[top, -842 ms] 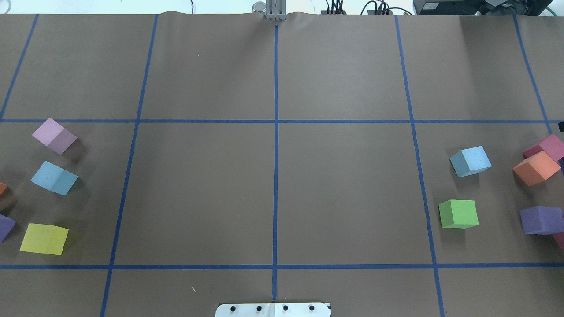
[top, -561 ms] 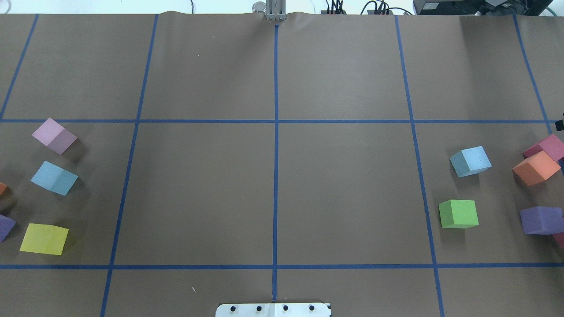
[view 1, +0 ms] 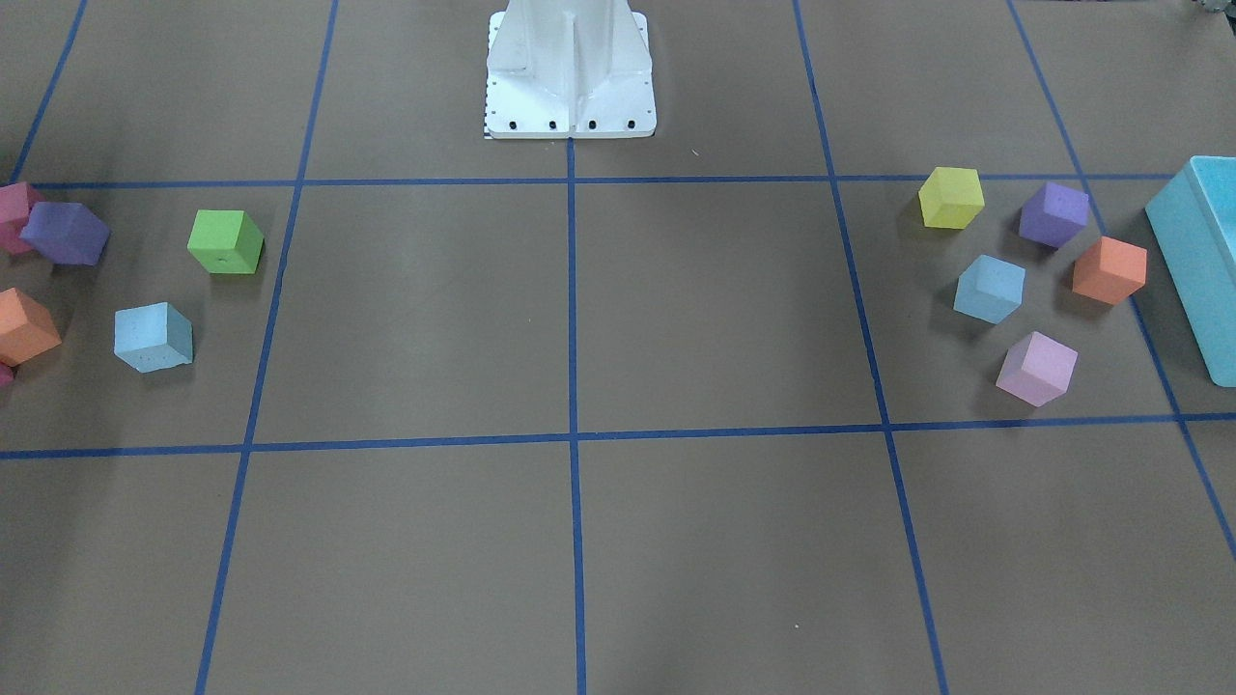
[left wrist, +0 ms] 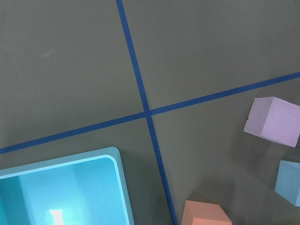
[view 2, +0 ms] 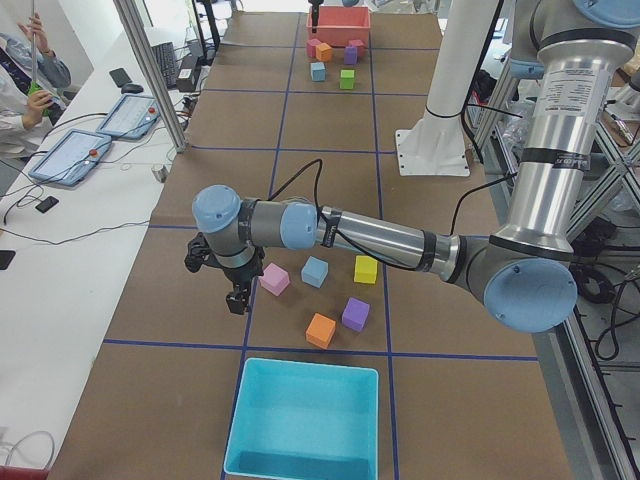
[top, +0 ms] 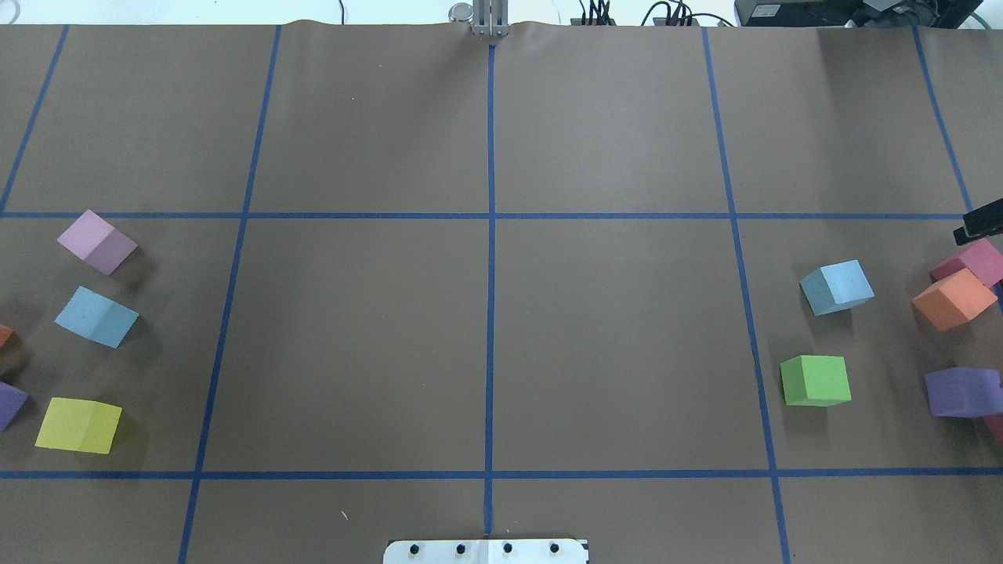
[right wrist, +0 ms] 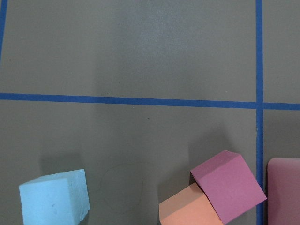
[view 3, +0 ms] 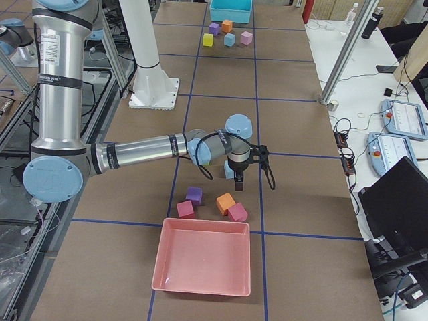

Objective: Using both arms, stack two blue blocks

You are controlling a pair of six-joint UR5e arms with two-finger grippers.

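A lilac cube (view 2: 274, 279) lies between the left fingers (view 2: 237, 301) and the left blue block (view 2: 315, 271). The right fingers (view 3: 239, 183) hang near the right blue block (top: 837, 287). I cannot tell whether either pair is parted.

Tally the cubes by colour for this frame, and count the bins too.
Blue cubes: 2
Purple cubes: 2
Orange cubes: 2
Magenta cubes: 2
Lilac cube: 1
Yellow cube: 1
Green cube: 1
Bins, turquoise and pink: 2
Total: 11 cubes, 2 bins
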